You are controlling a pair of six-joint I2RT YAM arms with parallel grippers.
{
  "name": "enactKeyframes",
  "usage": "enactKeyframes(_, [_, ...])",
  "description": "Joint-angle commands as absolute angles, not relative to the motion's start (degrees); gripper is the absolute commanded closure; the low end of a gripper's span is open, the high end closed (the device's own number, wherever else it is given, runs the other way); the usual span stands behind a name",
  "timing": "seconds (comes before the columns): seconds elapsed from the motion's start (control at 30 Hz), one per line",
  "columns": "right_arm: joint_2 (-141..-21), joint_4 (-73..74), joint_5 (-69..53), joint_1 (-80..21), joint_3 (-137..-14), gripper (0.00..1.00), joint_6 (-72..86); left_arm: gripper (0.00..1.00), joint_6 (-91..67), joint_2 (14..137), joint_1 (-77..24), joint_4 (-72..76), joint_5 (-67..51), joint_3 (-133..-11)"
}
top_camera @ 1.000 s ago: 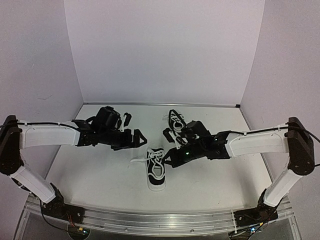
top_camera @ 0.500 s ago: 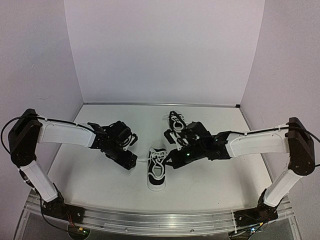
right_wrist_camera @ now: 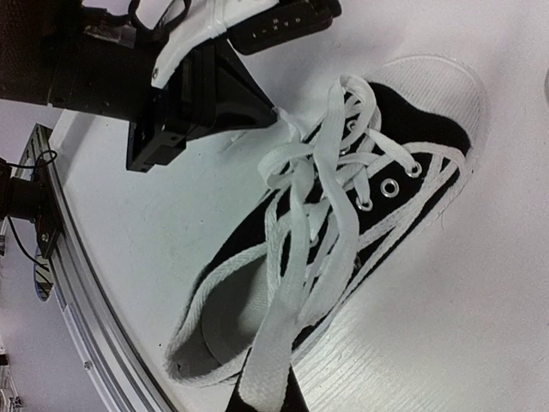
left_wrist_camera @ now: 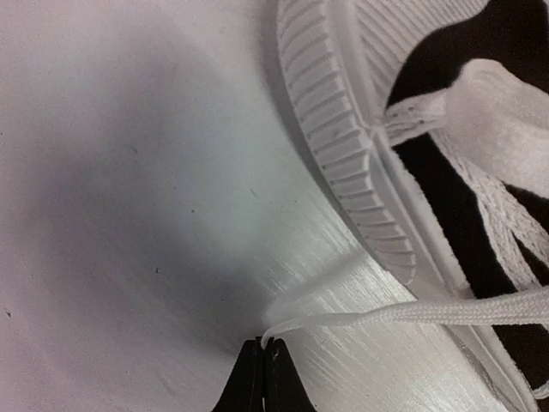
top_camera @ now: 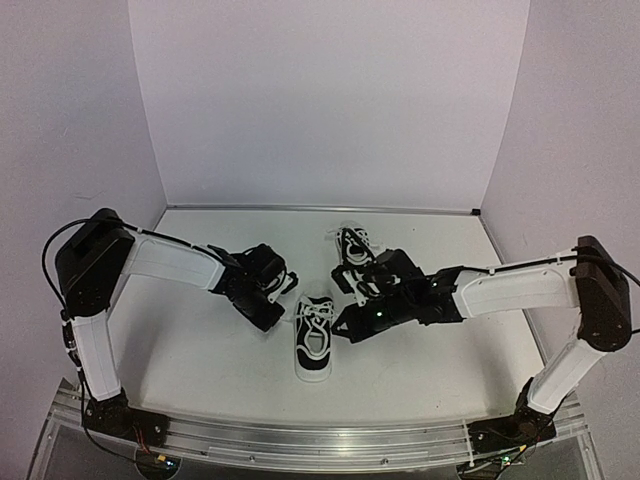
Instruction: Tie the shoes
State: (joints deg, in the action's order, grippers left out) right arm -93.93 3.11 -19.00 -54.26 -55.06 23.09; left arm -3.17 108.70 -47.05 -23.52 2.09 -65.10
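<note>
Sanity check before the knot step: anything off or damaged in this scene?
Nothing damaged or spilled. The near black sneaker with white sole has its white laces undone and loosely tangled, expected mid-tie; left hand pinches one lace end, right hand holds the other.

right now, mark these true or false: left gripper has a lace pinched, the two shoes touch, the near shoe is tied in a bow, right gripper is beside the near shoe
1. The left gripper is shut on a lace. True.
2. The two shoes touch. False: the near shoe and the far shoe lie apart.
3. The near shoe is tied in a bow. False: its laces run loose, with no bow.
4. The right gripper is beside the near shoe. True.
</note>
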Motion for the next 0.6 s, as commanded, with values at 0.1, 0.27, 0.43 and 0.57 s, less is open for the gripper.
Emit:
enactKeyframes(0.1, [-87.35,2.89,-16.52,-54.28,-49.65,1.0,26.35,1.0,-20.39,92.98,-42.27,-20.76,8.02,-55.85])
enactKeyframes(0.27, [-83.42,3.1,-13.83,-53.9,-45.2,1.0,29.46,1.0,-29.02,81.2,-37.42,-23.68,10.12,-51.99])
enactKeyframes(0.43, [-77.44,4.17,-10.58,-52.58,-39.94,1.0,33.81,1.0,-34.08,74.99,-36.42,-31.2,15.08,-51.26])
enactKeyframes(0.57, [-75.81,4.16,-10.52,-52.44,-37.79,1.0,34.39,1.0,-35.33,74.02,-36.39,-31.86,13.98,-49.31])
